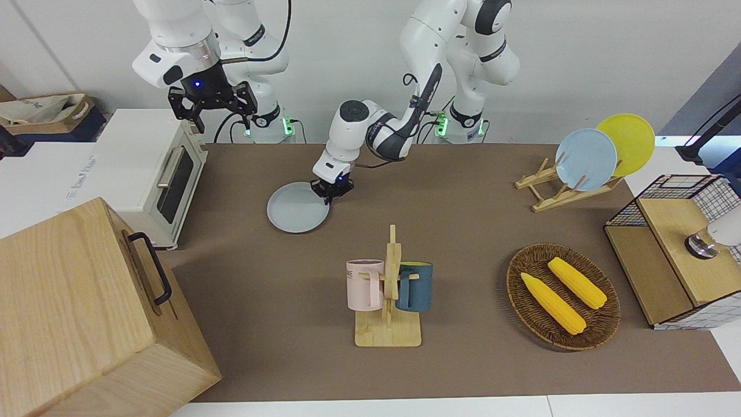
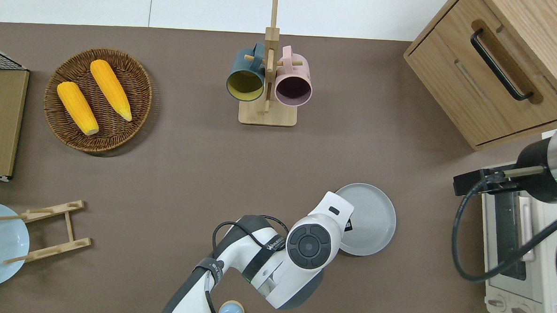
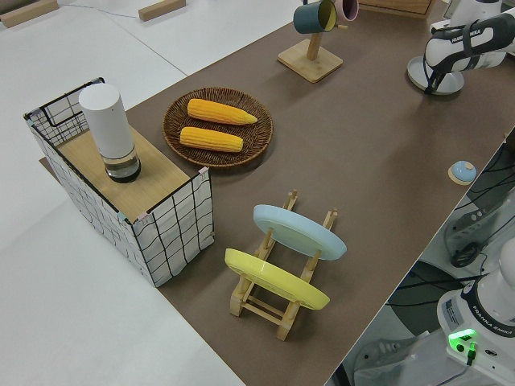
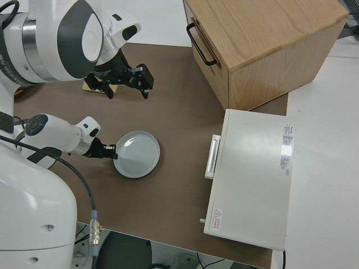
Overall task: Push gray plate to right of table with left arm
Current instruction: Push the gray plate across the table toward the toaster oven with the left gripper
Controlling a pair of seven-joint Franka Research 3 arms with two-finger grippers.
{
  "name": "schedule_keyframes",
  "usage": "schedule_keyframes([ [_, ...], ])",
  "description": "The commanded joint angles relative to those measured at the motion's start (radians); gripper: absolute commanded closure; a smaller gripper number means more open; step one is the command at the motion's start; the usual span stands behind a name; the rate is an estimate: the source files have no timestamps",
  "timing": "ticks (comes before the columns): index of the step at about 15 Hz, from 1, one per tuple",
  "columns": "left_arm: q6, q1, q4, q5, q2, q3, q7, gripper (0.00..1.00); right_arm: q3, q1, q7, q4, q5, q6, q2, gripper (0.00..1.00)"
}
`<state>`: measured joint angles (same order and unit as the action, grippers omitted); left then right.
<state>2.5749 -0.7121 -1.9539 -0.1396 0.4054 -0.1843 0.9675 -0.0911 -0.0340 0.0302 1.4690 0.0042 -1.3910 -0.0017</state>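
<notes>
While the right arm is parked, the left gripper (image 1: 332,193) sits low at centre-left of the front view, touching the rim of the gray plate (image 1: 296,208) on the edge toward the left arm's end; its fingers are nearly closed. Gray plate: flat on the table (image 1: 463,231), lower right of centre in the overhead view, near the white toaster oven (image 1: 151,174). Mug rack (image 1: 389,301): farther from the robots, carrying one pink and one dark blue mug.
</notes>
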Motion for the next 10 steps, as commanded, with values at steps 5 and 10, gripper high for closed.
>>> schedule_keyframes([
  [5, -0.097, 0.028, 0.026, -0.008, -0.026, 0.023, -0.041, 0.01, -0.006, 0.011, -0.003, -0.001, 0.008, 0.012, -0.008, 0.017],
  [10, -0.304, 0.172, 0.000, -0.064, -0.163, 0.014, -0.286, 0.01, -0.004, 0.011, -0.003, 0.001, 0.008, 0.012, -0.008, 0.017],
])
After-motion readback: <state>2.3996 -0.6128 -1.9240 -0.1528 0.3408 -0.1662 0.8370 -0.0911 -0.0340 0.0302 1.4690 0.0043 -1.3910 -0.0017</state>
